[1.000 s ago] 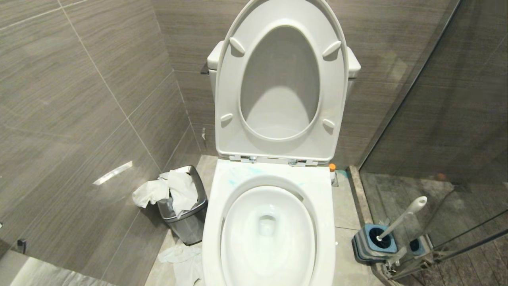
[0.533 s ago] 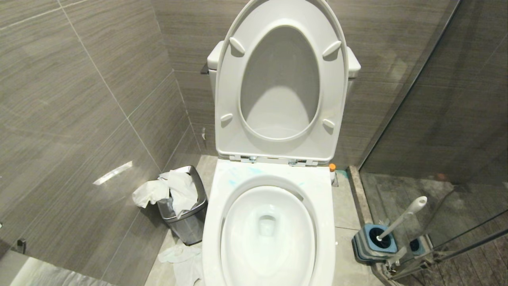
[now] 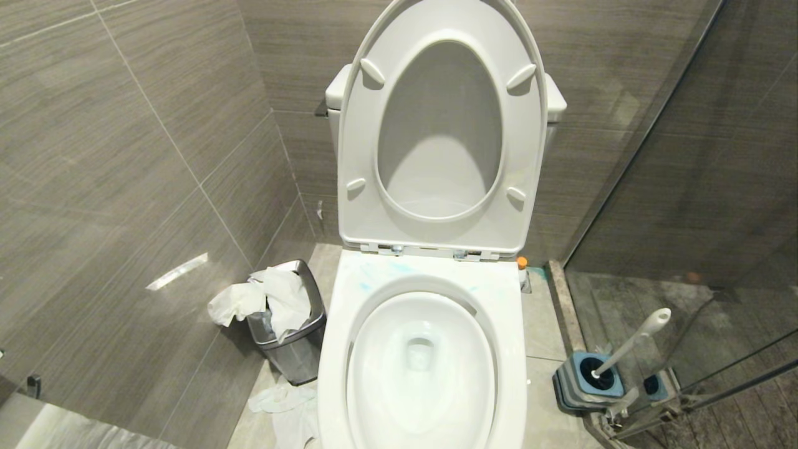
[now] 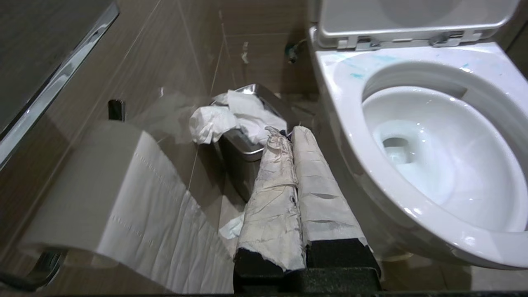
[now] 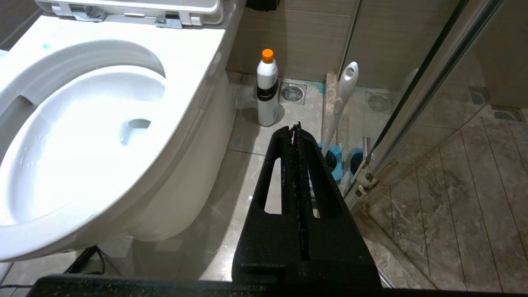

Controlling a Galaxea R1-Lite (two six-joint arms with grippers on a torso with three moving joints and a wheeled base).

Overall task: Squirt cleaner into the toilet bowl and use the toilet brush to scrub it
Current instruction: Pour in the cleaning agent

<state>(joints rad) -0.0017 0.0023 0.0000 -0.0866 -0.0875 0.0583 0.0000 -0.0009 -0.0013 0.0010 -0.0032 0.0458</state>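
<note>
Seat and lid [image 3: 442, 131] stand raised against the cistern, which leaves the toilet bowl [image 3: 340, 349] open from above for squirting and scrubbing. Faint turquoise smears of cleaner [image 3: 399, 268] mark the back of the rim, near the hinges; the water in the bowl looks nearly clear. A white bottle with an orange cap [image 5: 267, 88] stands on the floor just beside the bowl's right flank, probably the cleaner's source, within reach of the right arm. Toilet brush [image 3: 633, 342] leans in its blue-grey holder [image 3: 583, 383] by the glass shower partition, handle tilted up and free to grasp. Left pincer [image 4: 288, 136], its fingers wrapped in paper and pressed together, hangs empty near the steel bin [image 3: 293, 346] stuffed with tissue. Right pincer [image 5: 295, 132] is likewise closed on nothing, aimed toward bottle and brush. Judged from this, neither tool is yet taken up.
</note>
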